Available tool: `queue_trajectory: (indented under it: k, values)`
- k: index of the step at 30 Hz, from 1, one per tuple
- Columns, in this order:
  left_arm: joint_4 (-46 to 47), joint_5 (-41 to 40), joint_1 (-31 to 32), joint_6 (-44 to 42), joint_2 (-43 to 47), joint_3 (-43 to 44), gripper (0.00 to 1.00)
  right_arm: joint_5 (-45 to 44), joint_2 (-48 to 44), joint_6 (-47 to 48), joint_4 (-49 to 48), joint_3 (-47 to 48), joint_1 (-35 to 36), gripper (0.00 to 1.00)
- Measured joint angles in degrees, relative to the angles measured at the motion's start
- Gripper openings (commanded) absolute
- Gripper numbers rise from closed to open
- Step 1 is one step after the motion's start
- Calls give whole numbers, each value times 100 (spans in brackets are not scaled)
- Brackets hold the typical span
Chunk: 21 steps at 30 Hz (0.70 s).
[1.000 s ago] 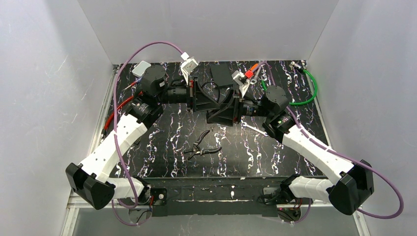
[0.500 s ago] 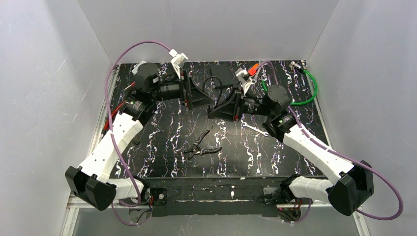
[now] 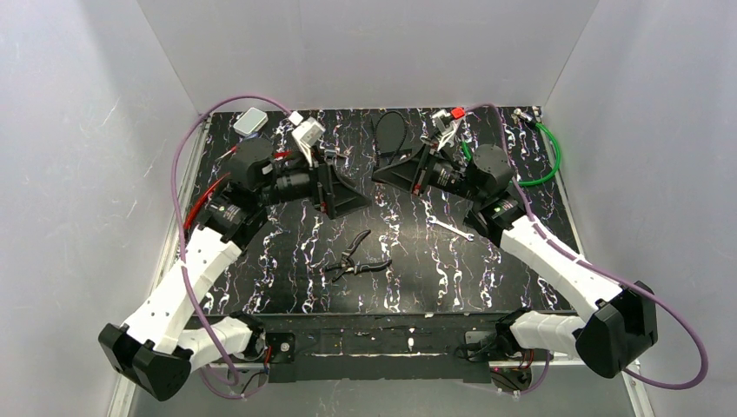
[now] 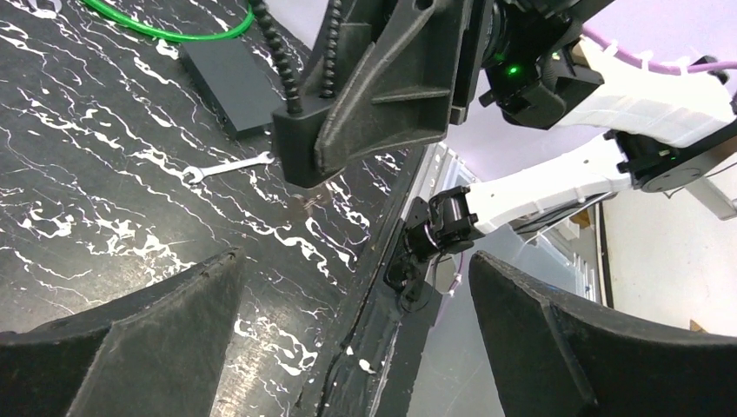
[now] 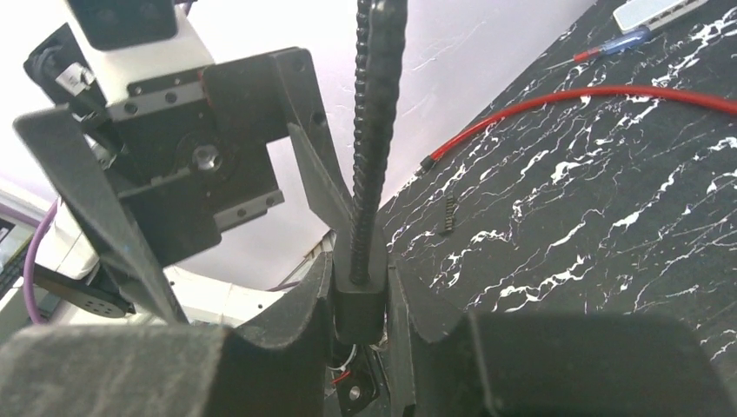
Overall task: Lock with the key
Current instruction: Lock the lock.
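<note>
the black cable lock (image 5: 358,306) with its ribbed loop is pinched in the right gripper (image 3: 388,174), lifted over the far middle of the black marbled table (image 3: 291,256). the left gripper (image 4: 354,261) gapes wide and empty near it. best hold the lock steady, keyhole toward the left gripper. the key i cannot pick out; a brownish blur (image 4: 308,201) under the lock body may be it.

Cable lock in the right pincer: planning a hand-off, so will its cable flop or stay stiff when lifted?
Probably fairly stiff: the ribbed cable runs straight out of the lock body clamped in the right pincer. In the top view it holds an open arc, so it likely springs rather than droops.
</note>
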<state>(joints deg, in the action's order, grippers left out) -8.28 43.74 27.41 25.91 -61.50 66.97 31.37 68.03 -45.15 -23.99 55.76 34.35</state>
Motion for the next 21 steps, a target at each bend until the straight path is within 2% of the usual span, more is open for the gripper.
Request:
queue_trajectory:
  k: [6, 13, 18, 21]
  values:
    - [-113, -561, 506, -288, -331, 94, 89, -96, 40, -98, 110, 68, 0, 1]
    - [-405, -1017, 561, -395, -909, 487, 77, -17, 37, -181, -52, 82, 19, 1]
    - [-359, -778, 313, -28, -1045, 482, 68, 82, 37, -267, -220, 81, 24, 1]
    - [78, -326, 99, 469, -999, 213, 61, 83, 37, -292, -307, 80, 24, 1]
